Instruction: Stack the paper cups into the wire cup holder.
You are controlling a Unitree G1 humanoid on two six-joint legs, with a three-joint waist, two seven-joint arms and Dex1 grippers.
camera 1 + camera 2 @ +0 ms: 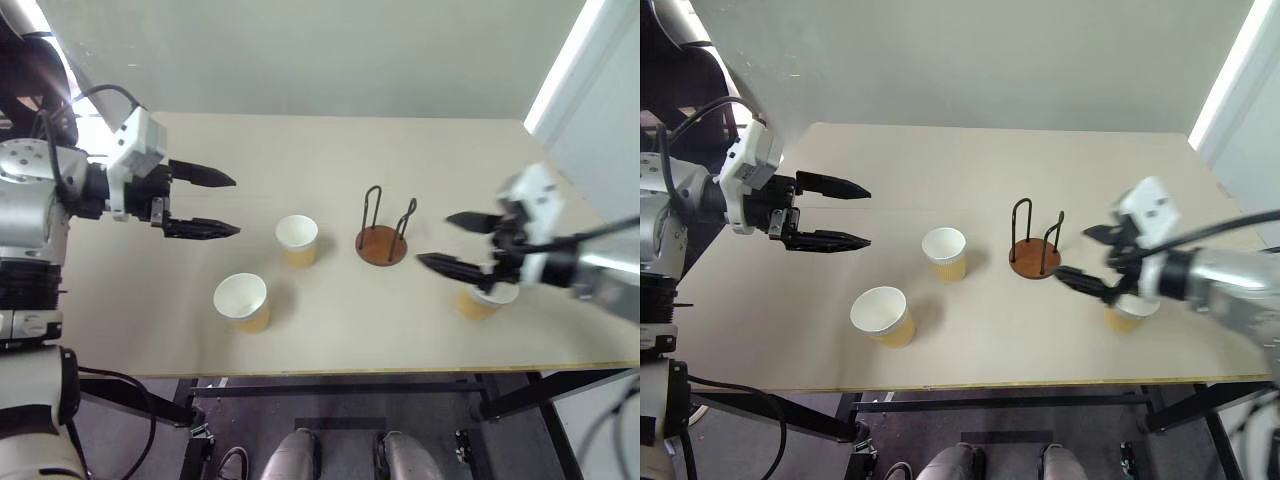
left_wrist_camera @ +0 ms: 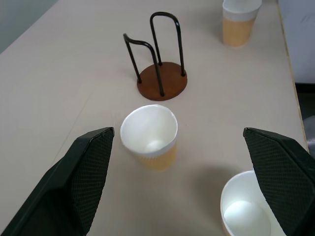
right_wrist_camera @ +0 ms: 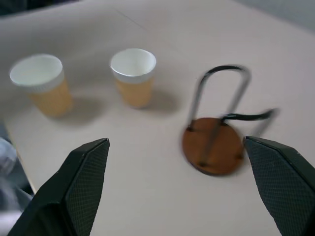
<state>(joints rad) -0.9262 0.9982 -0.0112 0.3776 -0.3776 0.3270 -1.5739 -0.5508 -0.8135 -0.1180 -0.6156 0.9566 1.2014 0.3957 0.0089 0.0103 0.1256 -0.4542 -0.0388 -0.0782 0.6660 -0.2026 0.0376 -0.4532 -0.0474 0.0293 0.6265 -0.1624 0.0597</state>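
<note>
Three tan paper cups stand upright on the table: one in the middle [image 1: 297,240], one nearer the front left [image 1: 241,301], and one at the front right [image 1: 483,301], partly behind my right gripper. The wire cup holder [image 1: 383,232], a brown disc with two black wire loops, stands empty between the middle and right cups. My left gripper [image 1: 222,204] hovers open above the table, left of the middle cup, with nothing between its fingers. My right gripper [image 1: 447,243] is open and empty, just right of the holder and over the right cup.
The beige table [image 1: 330,160] ends in a front edge close in front of the front cups. A pale wall rises beyond its far edge. A white panel [image 1: 590,110] stands to the right of the table.
</note>
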